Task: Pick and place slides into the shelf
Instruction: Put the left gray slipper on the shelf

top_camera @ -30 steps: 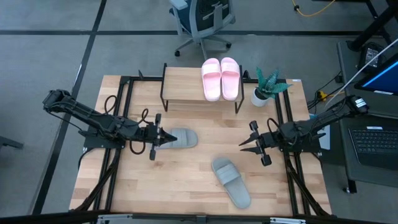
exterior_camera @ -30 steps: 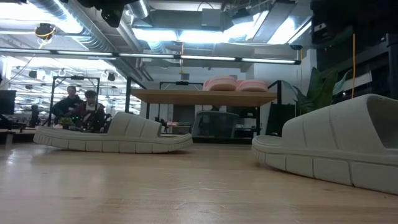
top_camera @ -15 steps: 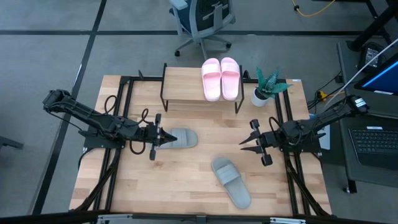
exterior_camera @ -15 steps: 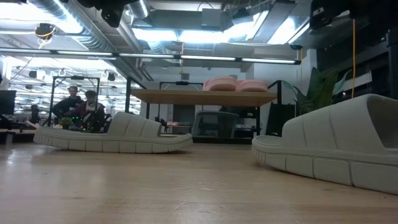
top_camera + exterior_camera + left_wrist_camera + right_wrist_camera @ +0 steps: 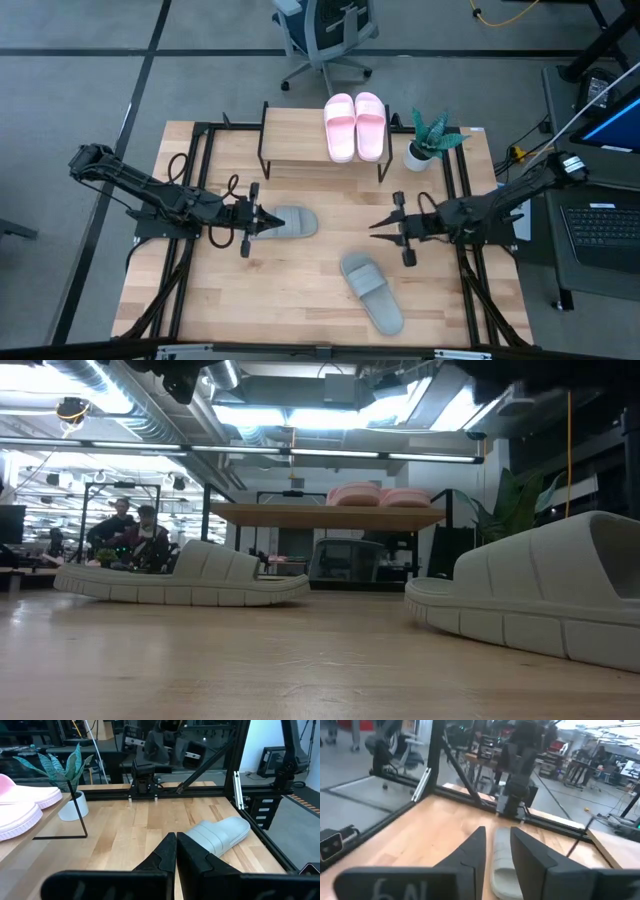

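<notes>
Two pink slides (image 5: 354, 126) lie on the shelf (image 5: 295, 138); two grey slides (image 5: 371, 292) wait on the counter (image 5: 300, 290). Left pincer (image 5: 262, 221) clenched empty, right pincer (image 5: 383, 228) released.

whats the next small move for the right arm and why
Probably bring the right gripper down toward the grey-green slide lying just below it in the high view. Its fingers stand apart and hold nothing, the two pink slides already sit on the shelf, and the left gripper is shut beside the other grey-green slide.
</notes>
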You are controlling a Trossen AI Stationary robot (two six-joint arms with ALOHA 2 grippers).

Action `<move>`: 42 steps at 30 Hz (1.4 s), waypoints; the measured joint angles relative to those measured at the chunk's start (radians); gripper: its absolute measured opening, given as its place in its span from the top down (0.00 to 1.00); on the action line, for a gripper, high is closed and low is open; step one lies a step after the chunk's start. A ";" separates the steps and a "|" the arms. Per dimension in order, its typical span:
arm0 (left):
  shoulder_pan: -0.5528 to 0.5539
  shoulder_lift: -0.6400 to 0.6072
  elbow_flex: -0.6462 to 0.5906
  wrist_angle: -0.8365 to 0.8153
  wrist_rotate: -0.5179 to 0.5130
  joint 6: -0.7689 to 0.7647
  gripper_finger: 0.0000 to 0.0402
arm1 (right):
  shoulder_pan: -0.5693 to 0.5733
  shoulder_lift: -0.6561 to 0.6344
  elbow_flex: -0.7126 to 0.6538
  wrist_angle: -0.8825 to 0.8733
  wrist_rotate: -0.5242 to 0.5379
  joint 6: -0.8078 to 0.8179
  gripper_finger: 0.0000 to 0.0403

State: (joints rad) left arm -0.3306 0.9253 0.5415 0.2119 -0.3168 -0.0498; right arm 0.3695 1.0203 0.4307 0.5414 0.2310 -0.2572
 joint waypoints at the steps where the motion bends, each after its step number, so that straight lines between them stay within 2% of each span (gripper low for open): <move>1: 0.000 0.000 0.000 0.000 0.000 0.000 0.98 | 0.000 0.029 0.032 -0.013 -0.001 -0.019 0.78; 5: 0.000 0.000 0.000 0.000 0.000 0.000 0.98 | -0.001 0.117 0.170 -0.154 -0.002 -0.087 0.78; 9: 0.000 0.000 0.000 0.000 0.000 0.000 0.98 | -0.011 0.182 0.300 -0.335 -0.004 -0.085 0.78; 15: 0.000 0.000 0.000 0.000 0.000 0.000 0.98 | -0.037 0.280 0.388 -0.382 -0.042 -0.100 0.78; 33: 0.000 0.000 0.000 0.000 0.000 0.000 0.98 | -0.204 0.466 0.425 -0.404 -0.049 -0.208 0.78; 38: 0.000 0.000 0.000 0.000 0.000 0.001 0.98 | -0.258 0.492 0.425 -0.385 -0.179 -0.191 0.78; 42: 0.001 0.000 0.000 0.000 0.000 0.001 0.98 | -0.284 0.524 0.425 -0.368 -0.207 -0.193 0.78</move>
State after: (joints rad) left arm -0.3298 0.9249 0.5419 0.2115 -0.3168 -0.0490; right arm 0.0856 1.5440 0.8555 0.1738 0.0238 -0.4500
